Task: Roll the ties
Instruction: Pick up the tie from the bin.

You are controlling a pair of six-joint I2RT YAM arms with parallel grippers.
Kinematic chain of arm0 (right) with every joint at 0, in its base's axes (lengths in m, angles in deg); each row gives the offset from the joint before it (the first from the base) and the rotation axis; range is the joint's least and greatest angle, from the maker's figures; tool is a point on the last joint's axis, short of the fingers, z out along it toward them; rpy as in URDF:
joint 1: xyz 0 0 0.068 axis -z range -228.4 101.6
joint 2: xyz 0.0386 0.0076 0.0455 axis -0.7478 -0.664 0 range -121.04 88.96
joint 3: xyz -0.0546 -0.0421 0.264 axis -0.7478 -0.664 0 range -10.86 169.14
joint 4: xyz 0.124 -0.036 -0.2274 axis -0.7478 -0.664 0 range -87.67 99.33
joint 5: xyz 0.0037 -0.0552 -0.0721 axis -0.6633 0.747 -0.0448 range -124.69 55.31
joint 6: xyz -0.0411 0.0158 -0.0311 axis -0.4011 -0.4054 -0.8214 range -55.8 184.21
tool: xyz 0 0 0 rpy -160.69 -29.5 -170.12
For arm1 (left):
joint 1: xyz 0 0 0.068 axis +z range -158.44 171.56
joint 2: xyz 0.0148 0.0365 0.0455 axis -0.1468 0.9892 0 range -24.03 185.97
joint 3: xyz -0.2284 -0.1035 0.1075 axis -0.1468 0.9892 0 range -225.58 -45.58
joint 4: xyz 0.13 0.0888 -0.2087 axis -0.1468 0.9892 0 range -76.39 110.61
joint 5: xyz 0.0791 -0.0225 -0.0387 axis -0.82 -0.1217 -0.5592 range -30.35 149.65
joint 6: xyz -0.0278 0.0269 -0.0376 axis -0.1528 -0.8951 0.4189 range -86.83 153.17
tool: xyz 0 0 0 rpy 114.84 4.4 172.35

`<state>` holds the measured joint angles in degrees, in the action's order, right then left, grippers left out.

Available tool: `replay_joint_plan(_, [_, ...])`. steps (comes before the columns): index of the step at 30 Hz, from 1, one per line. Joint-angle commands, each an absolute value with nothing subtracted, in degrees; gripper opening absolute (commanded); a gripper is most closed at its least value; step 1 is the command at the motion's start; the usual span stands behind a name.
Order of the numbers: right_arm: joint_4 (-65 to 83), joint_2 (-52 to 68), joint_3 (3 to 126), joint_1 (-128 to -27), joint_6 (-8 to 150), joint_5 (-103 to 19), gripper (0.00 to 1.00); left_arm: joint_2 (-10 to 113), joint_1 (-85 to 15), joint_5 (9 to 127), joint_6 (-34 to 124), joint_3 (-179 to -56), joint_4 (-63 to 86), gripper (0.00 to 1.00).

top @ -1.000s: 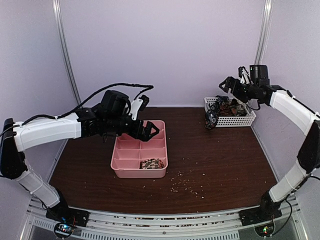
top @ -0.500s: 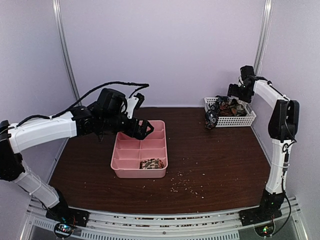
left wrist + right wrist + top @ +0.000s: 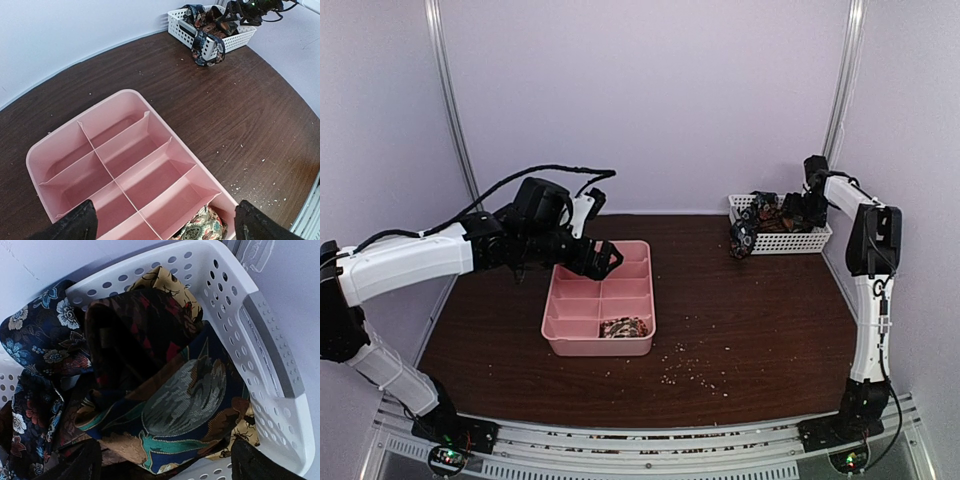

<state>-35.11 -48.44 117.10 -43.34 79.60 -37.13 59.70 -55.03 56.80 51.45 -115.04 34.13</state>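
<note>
Hanging the right tool (image 3: 167, 464) low over the white basket (image 3: 272, 335) at the upper right of the top view, fingers spread wide and gripping nothing, probably lining up on the ties (image 3: 160, 390) heaped there. Lying loose in that basket in dark blue floral, brown-gold and teal patterns, and draping one tie (image 3: 741, 238) over the left rim toward the surface (image 3: 760, 310). Likely keeping the unrolled stock in one spot, within the right arm's reach.

Hovering the left tool (image 3: 605, 258) above the upper left corner of the pink tray (image 3: 55, 150), likewise wide and empty, seemingly standing by to help with rolling. Sitting coiled in the tray's lower right compartment in the top view, one busy orange-and-cream roll (image 3: 202, 227); dividers presumably there for keeping rolls coiled and apart. Showing nothing in the other compartments.

Lying scattered to the lower right of the tray, pale crumbs (image 3: 688, 370).

Showing no brand, label or readable writing in any view.
</note>
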Motion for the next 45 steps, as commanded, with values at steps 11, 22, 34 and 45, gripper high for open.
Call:
replay_joint_plan(11, [-35.5,-54.6,124.7,-43.4,80.3,-33.9,0.81,60.2,-53.1,57.5,50.3,-114.8,33.2,0.98])
replay_joint_plan(22, [-36.2,-57.3,124.6,-43.4,81.2,-34.4,0.51,60.9,-52.0,58.9,50.3,-114.4,32.4,0.98])
replay_joint_plan(34, [-33.8,-45.2,119.2,-43.5,80.9,-34.3,0.19,61.2,-51.9,60.1,50.7,-114.8,31.8,0.98])
replay_joint_plan(45, [-34.3,-36.8,119.8,-43.5,81.3,-36.1,0.00,59.1,-51.9,59.7,50.9,-114.1,32.2,0.98])
